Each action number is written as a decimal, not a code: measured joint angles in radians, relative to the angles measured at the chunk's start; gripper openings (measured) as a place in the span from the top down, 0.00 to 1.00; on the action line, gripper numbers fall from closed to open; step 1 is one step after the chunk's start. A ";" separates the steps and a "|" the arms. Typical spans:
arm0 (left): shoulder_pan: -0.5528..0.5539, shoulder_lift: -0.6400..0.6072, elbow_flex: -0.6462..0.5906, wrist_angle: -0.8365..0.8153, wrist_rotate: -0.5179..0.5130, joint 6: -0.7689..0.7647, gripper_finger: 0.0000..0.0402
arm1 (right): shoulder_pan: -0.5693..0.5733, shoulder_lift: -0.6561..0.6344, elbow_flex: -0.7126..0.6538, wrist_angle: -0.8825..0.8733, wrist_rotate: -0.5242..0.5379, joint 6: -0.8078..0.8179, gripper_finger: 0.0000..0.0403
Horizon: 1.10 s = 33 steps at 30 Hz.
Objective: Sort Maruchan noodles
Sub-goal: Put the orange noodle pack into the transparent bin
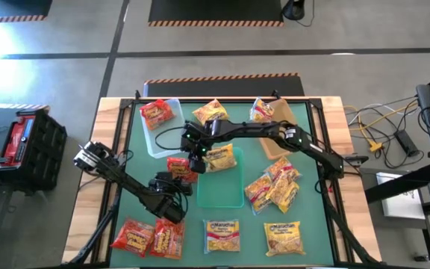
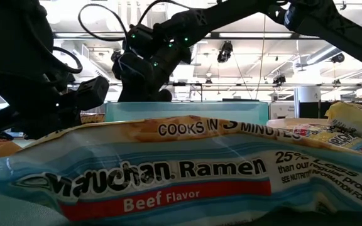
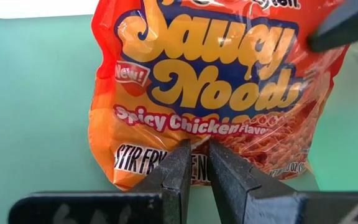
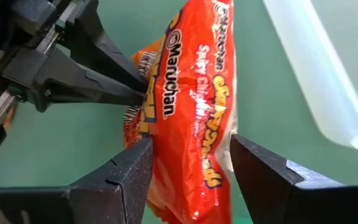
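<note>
1. The red-orange crinkly plastic Spicy Chicken noodle packet lies on the green mat between the clear bin and the teal bin.
2. The left gripper pinches the packet's end, fingers nearly closed.
3. The right gripper, fingers spread, straddles the same packet, seemingly not yet squeezing.

The crinkly red-orange plastic noodle packet bears yellow lettering outlined in dark blue. The front flat plastic ramen packet is yellow and pale blue with a red stripe. The counter wears a green mat edged in pale wood.
</note>
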 joint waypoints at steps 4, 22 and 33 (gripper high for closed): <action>0.000 0.000 0.000 0.000 0.000 0.000 0.90 | 0.004 0.012 0.000 0.002 -0.059 0.022 0.50; 0.000 0.000 0.000 0.000 -0.002 0.000 0.90 | 0.021 0.040 0.002 0.011 -0.063 0.032 0.65; -0.015 0.001 0.075 -0.063 0.000 -0.015 0.90 | 0.022 0.041 0.001 0.025 -0.092 0.044 0.92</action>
